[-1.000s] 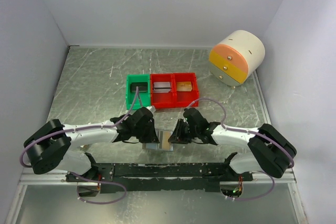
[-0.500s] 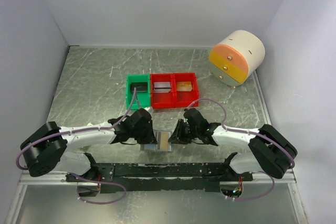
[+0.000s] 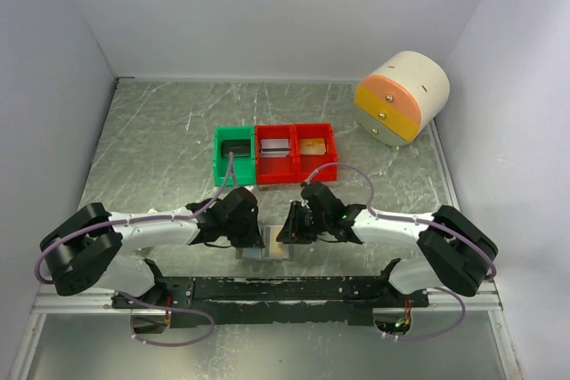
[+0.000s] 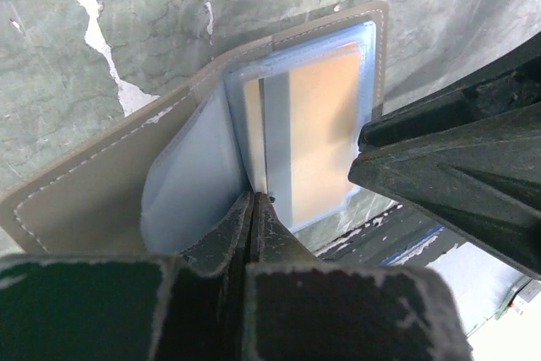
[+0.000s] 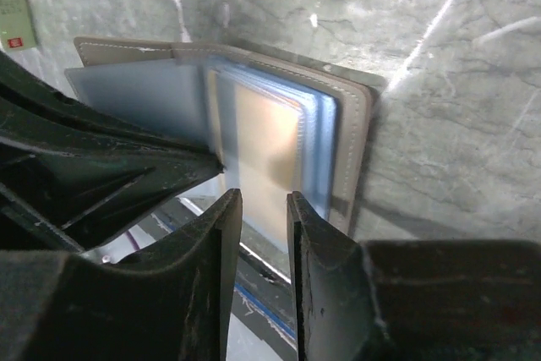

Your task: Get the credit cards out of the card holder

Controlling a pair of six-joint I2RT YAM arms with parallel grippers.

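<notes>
Advancing leftward at lower centre: right gripper (image 5: pixel 262 200), jaws narrowly apart, nearing credit card (image 5: pixel 262 154); left gripper (image 4: pixel 254 202), closed, pinning card holder (image 4: pixel 93 192); extraction pending.

One card holder (image 4: pixel 93 192), one green bin (image 3: pixel 219 162), two red bins (image 3: pixel 278 173), one drawer unit (image 3: pixel 405 86).

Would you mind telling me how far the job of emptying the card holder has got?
Done: the card holder lies open on the table. In hand: the shut left tool rests against its blue pocket pages, while the right tool, jaws slightly apart, sits at the edge of an orange-tan credit card. Remaining: that card is still in its pocket and must be pulled out.
</notes>
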